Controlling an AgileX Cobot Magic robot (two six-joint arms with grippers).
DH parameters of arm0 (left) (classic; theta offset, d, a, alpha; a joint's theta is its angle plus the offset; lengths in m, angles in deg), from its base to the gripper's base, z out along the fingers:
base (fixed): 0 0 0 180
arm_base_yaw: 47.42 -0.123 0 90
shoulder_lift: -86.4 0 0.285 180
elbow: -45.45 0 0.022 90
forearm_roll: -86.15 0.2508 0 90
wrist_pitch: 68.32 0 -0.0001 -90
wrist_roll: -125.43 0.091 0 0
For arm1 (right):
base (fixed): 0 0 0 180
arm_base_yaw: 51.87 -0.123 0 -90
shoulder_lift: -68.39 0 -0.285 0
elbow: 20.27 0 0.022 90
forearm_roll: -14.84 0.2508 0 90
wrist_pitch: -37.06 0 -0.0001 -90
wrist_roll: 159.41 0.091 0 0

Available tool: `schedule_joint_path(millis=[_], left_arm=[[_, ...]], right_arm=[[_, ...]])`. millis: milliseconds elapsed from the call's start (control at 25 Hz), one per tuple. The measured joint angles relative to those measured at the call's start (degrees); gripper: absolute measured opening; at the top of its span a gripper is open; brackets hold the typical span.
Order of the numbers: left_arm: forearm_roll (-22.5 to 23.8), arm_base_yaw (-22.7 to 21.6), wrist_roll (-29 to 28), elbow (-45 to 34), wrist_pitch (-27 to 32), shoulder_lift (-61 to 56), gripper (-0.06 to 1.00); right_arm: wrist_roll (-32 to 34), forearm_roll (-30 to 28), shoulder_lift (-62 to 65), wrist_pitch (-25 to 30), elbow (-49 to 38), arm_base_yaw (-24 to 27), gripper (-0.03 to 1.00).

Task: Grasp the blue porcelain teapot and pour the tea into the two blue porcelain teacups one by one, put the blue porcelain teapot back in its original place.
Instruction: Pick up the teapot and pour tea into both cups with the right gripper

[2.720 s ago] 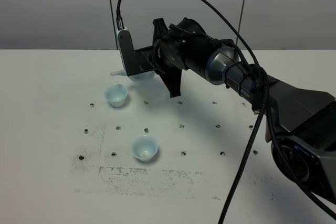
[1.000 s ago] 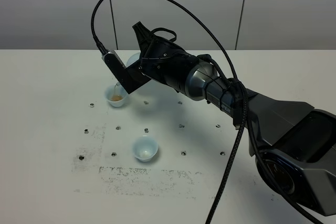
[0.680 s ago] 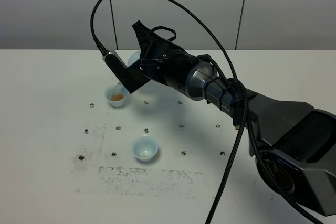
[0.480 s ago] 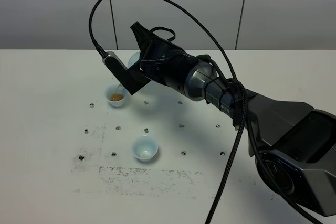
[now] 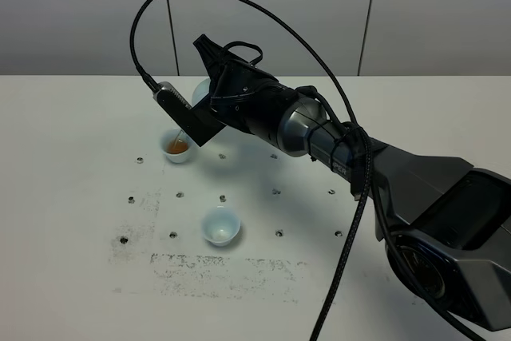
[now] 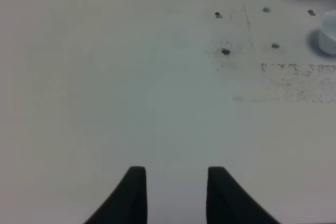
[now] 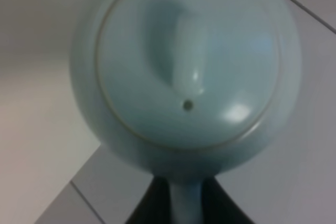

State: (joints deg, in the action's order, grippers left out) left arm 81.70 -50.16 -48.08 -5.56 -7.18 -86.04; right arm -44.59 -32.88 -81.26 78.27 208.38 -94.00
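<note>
From the high camera, the right end effector (image 5: 214,95) is clamped on the blue porcelain teapot (image 5: 200,87), which is tipped over the far teacup (image 5: 177,148); that cup lies at about 7 o'clock from the pot and shows amber tea. The pot's long axis appears to run from 2 o'clock down to 8 o'clock, with the spout tip hidden behind the arm. The empty teacup (image 5: 220,225) sits at roughly 6 o'clock from the pot, well apart on the bare white desk (image 5: 72,197), so the right arm is the nearer one. The left wrist view shows the left end effector (image 6: 177,179) parted and holding nothing above the desk (image 6: 105,77). In the right wrist view the teapot (image 7: 184,66) fills the frame, its handle pinched between dark fingers.
</note>
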Motion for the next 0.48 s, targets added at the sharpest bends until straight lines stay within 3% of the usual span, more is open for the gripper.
schedule_joint_path(millis=[480], left_arm=[[0.00,0.00,0.00,0.00,0.00,0.00,0.34]], right_arm=[[0.00,-2.43,0.00,-1.27,0.00,-0.18,0.06]])
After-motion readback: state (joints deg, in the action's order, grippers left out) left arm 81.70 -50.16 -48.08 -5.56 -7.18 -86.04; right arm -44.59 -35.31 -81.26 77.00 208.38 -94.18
